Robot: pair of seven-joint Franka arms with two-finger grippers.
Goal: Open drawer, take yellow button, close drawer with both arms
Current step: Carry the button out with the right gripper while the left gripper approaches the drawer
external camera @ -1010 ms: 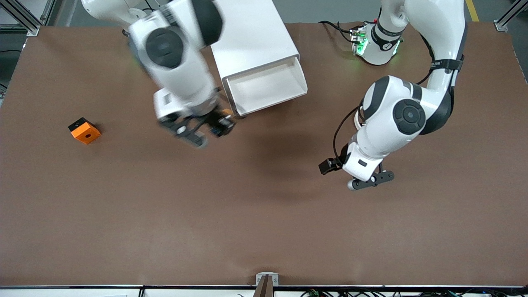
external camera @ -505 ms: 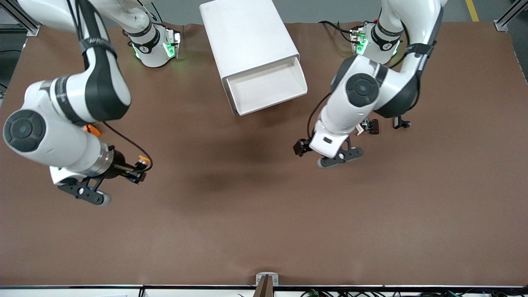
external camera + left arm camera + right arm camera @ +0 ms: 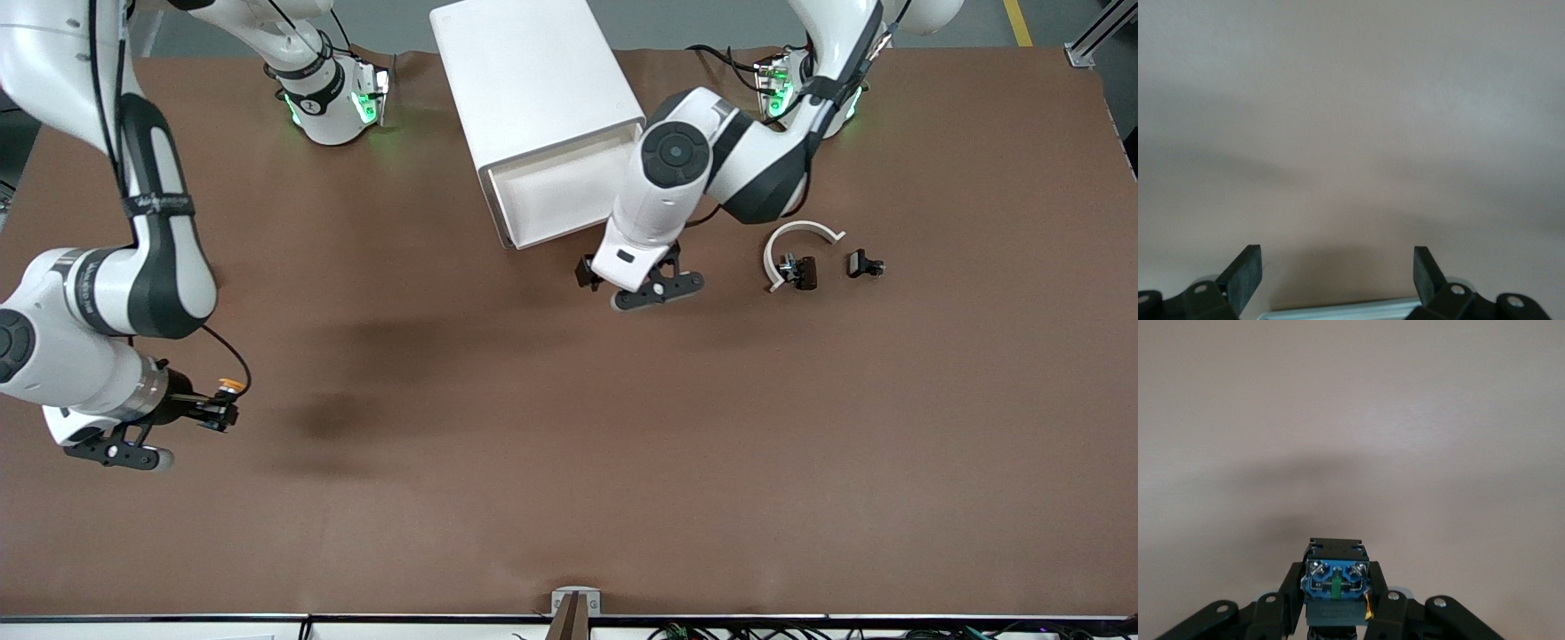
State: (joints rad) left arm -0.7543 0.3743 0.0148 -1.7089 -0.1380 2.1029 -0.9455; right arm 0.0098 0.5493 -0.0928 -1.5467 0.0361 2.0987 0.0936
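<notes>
The white cabinet (image 3: 533, 80) stands between the arm bases with its drawer (image 3: 569, 188) pulled open; what shows of the drawer's inside looks bare. My right gripper (image 3: 218, 411) hangs over the table toward the right arm's end and is shut on the button (image 3: 231, 385), whose orange cap shows. In the right wrist view the gripper (image 3: 1336, 590) clamps the button's blue base (image 3: 1336, 577). My left gripper (image 3: 584, 271) hovers over the table just in front of the open drawer. In the left wrist view it (image 3: 1335, 267) is open and empty.
A white curved strip (image 3: 800, 236) and small black clips (image 3: 864, 264) lie toward the left arm's end, beside the left forearm. The orange block is hidden under the right arm. Brown table (image 3: 569, 462) spreads nearer the camera.
The right arm swung from the drawer toward its own end of the table, carrying the button. The left arm moved up to the drawer's front, uncovering the strip and clips.
</notes>
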